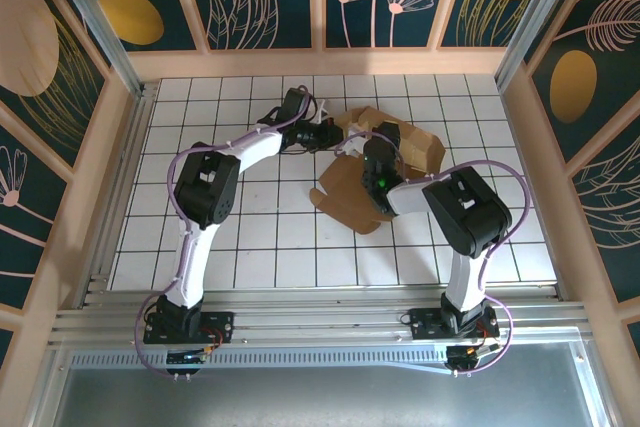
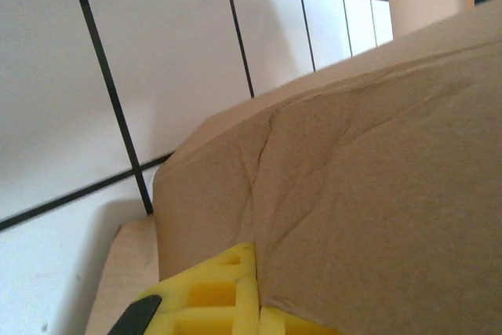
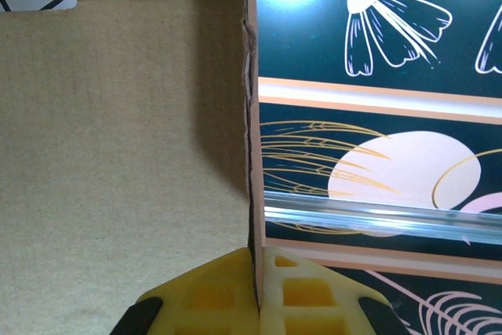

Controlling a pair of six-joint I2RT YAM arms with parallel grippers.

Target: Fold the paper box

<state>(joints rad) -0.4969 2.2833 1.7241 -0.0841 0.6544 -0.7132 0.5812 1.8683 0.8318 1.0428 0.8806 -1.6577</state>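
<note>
The paper box (image 1: 345, 202) is a brown cardboard sheet, partly raised, lying right of centre on the white tiled table (image 1: 260, 247). My left gripper (image 1: 328, 137) reaches in from the left to its far-left flap. In the left wrist view the yellow fingers (image 2: 227, 292) are pressed together at the edge of a creased cardboard panel (image 2: 376, 178), which covers the right finger. My right gripper (image 1: 373, 157) is over the middle of the sheet. The right wrist view shows that gripper (image 3: 256, 260) shut on a panel (image 3: 118, 154) seen edge-on, standing between the pads.
Patterned dark walls with wooden frames (image 1: 320, 57) close in the table at the back and both sides. An aluminium rail (image 1: 320, 322) runs along the near edge by the arm bases. Bare tiles lie left and in front of the cardboard.
</note>
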